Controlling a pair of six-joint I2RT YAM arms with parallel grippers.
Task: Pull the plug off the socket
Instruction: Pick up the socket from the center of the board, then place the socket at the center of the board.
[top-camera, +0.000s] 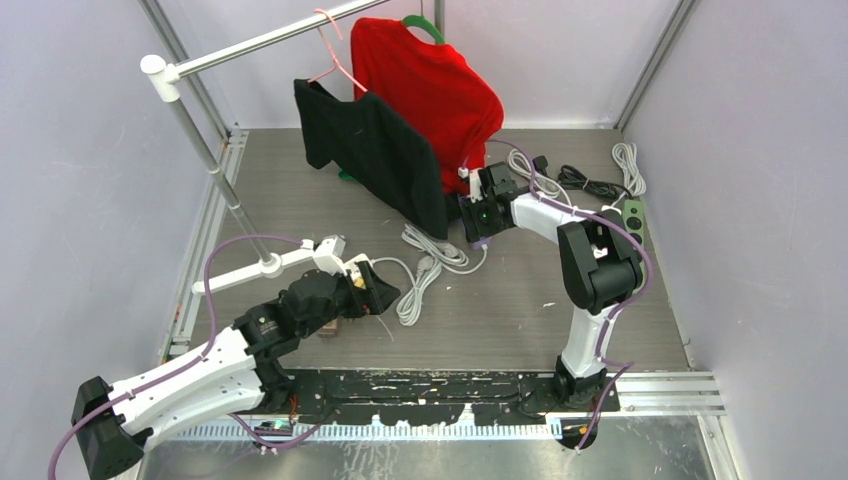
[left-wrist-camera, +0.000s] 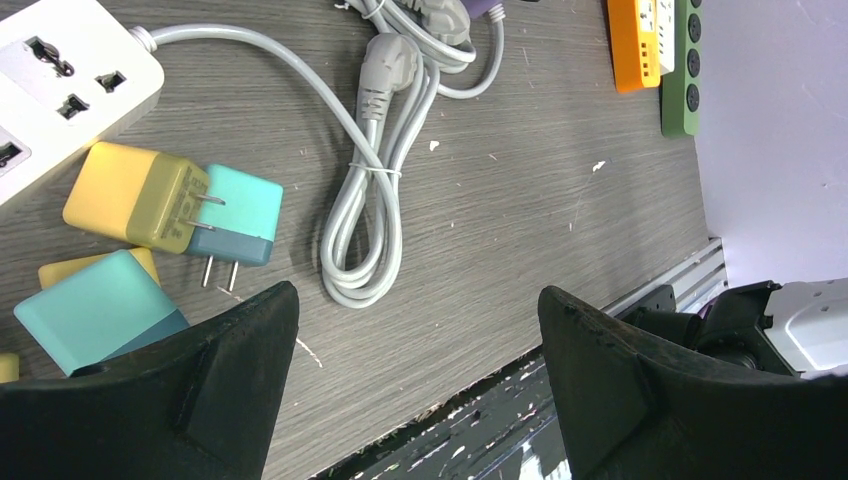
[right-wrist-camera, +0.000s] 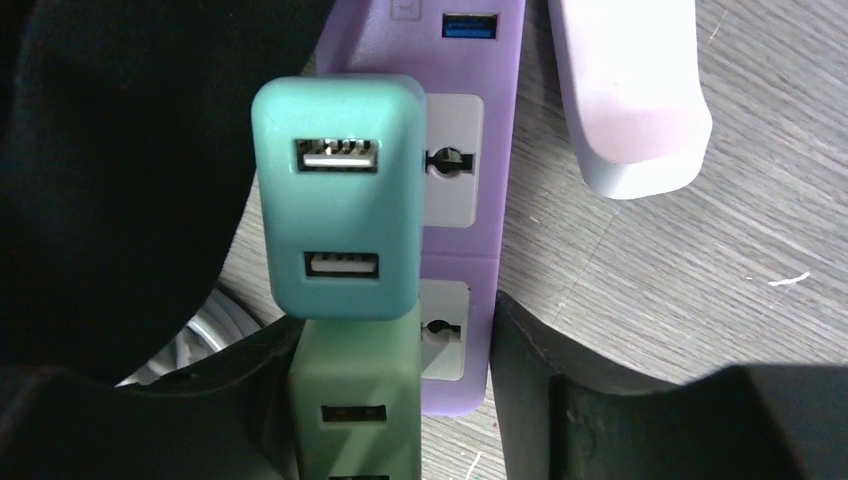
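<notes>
Right claw (right-wrist-camera: 392, 335) astride green plug (right-wrist-camera: 352, 385), purple socket (right-wrist-camera: 500, 150)

Teal two-port USB plug (right-wrist-camera: 338, 210), plugged into purple socket strip (right-wrist-camera: 503, 200), duller green plug (right-wrist-camera: 355, 395) just below

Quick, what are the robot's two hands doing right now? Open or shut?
Left end effector: open, holding nothing.
Right end effector: closed around the darker green USB charger on the purple power strip, gripping it.

Teal plug (right-wrist-camera: 338, 215), purple socket strip (right-wrist-camera: 478, 110) — grey woodgrain table (right-wrist-camera: 700, 290), red shirt (top-camera: 425, 90).
</notes>
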